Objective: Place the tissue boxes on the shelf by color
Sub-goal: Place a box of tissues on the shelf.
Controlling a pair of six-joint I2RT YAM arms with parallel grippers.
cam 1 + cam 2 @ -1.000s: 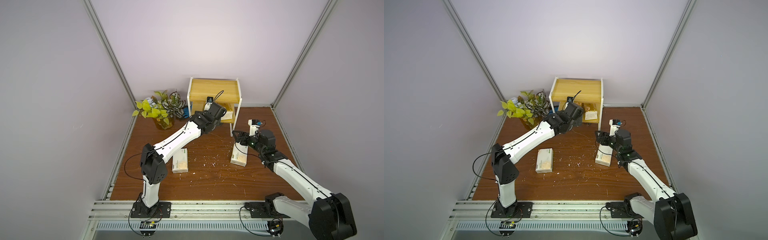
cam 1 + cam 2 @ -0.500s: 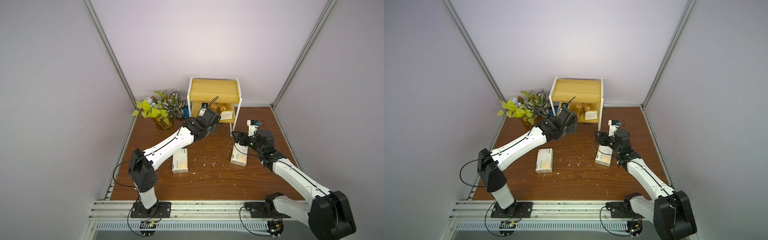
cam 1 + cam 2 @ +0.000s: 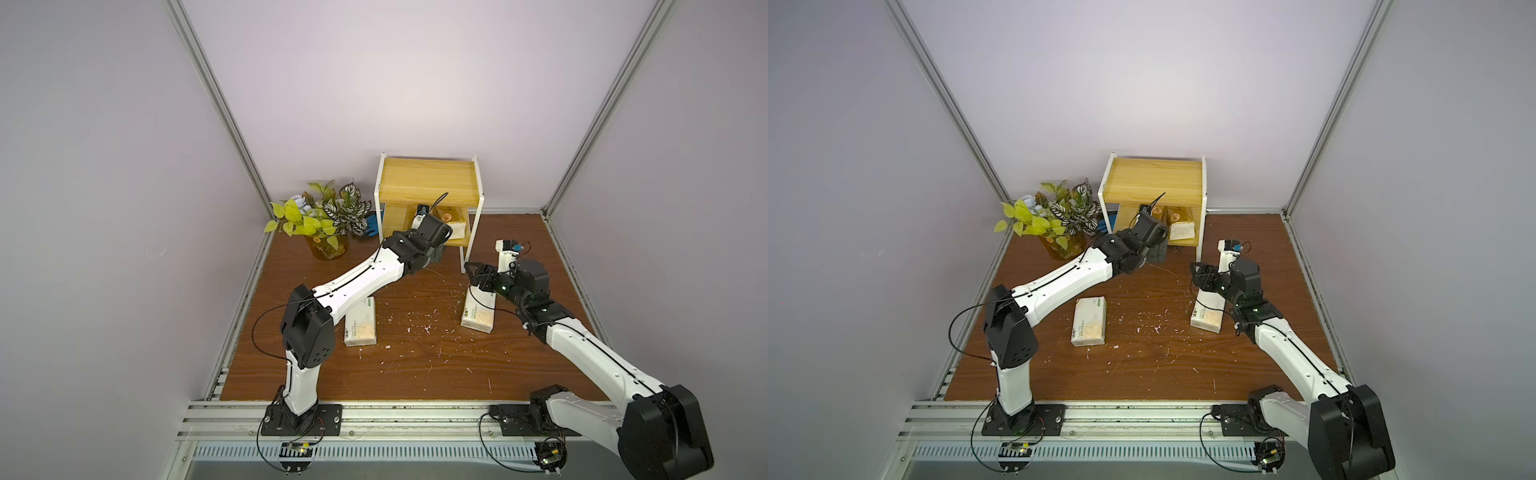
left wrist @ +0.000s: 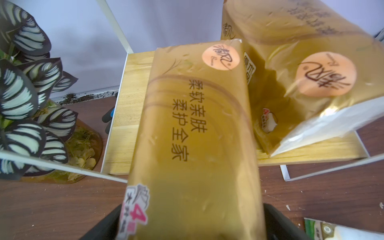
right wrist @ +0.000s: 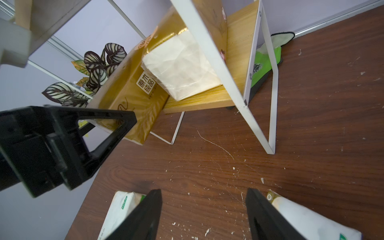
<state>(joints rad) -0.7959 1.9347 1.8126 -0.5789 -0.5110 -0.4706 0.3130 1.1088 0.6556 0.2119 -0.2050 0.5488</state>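
Note:
The shelf (image 3: 430, 183) stands at the back in both top views. One gold tissue box (image 4: 301, 62) sits on its lower board. A second gold box (image 4: 197, 128) rests its far end on that board and sticks out over the front edge. My left gripper (image 4: 192, 205) is open, with a finger on each side of this box's near end. Two white tissue boxes (image 3: 360, 328) (image 3: 478, 318) lie on the table. My right gripper (image 5: 202, 191) is open and empty, hovering over the far end of the right-hand white box (image 3: 1208, 320).
Potted plants (image 3: 324, 216) and a blue object (image 3: 374, 224) stand left of the shelf. A green cloth (image 5: 264, 62) lies behind it. White crumbs are scattered over the wooden table (image 3: 415, 374). Walls close in on three sides.
My left gripper has moved down a little at the front of the shelf's lower tier. The right arm has barely moved.

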